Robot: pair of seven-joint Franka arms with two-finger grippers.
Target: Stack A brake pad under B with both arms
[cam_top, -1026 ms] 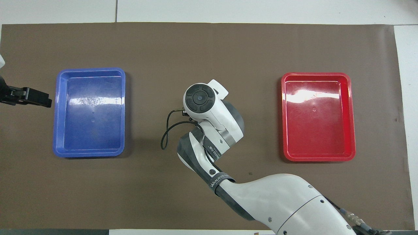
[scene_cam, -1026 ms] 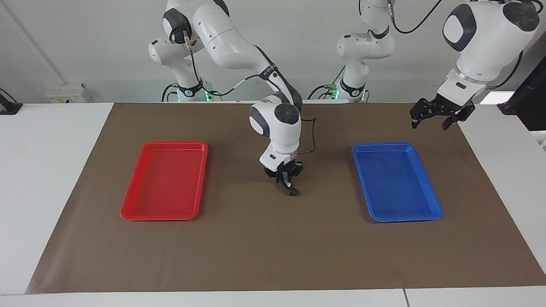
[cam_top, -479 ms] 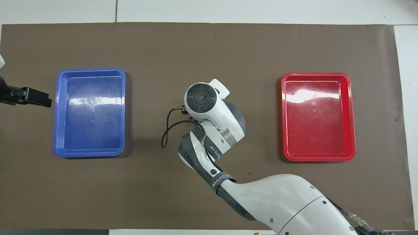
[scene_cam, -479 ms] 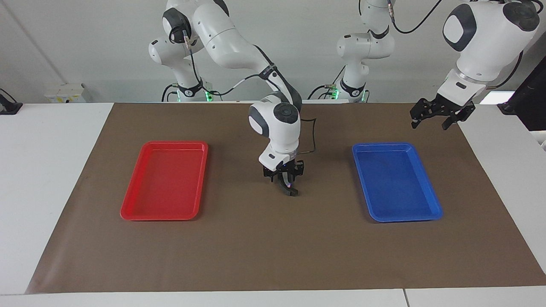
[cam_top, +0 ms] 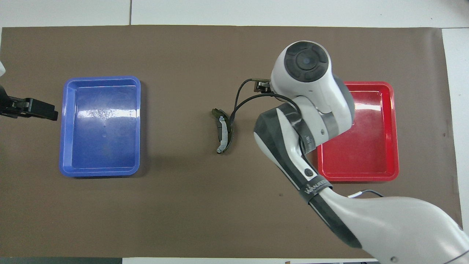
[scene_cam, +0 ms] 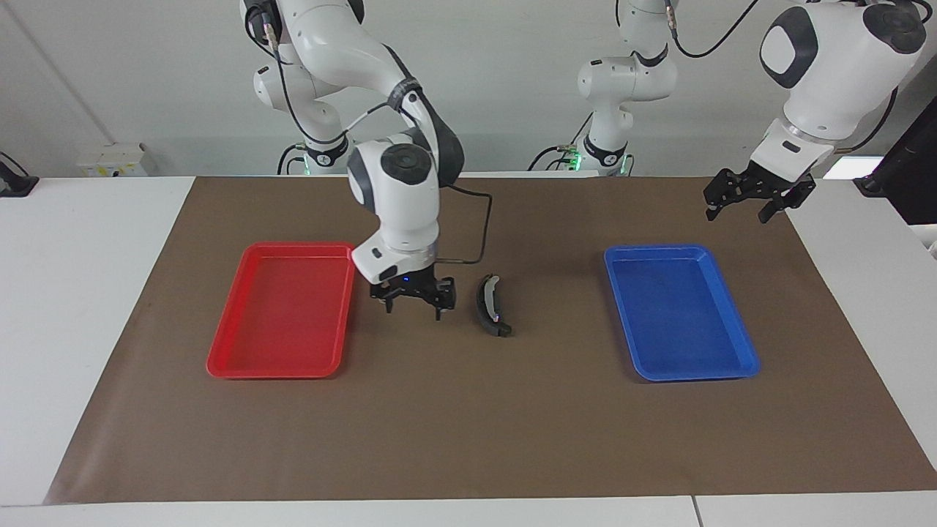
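B point(scene_cam: 488, 304), the long black crescent with a silver strip, lies on the brown mat midway between the two trays; it also shows in the overhead view point(cam_top: 222, 131). A short dark end point(scene_cam: 501, 331) sticks out under it at the end farther from the robots; this seems to be the A brake pad, otherwise hidden. My right gripper point(scene_cam: 412, 307) is open and empty, raised well above the mat between the red tray and B, apart from B. My left gripper point(scene_cam: 736, 214) is open and empty, raised over the mat's edge at the left arm's end, waiting.
An empty red tray point(scene_cam: 219, 362) lies toward the right arm's end and an empty blue tray point(scene_cam: 739, 366) toward the left arm's end. The right arm's wrist point(cam_top: 306, 69) overhangs the red tray's edge point(cam_top: 394, 146) in the overhead view.
My right gripper has let go of B, opened and swung away toward the red tray. B now lies uncovered on the mat. The left arm has not moved.
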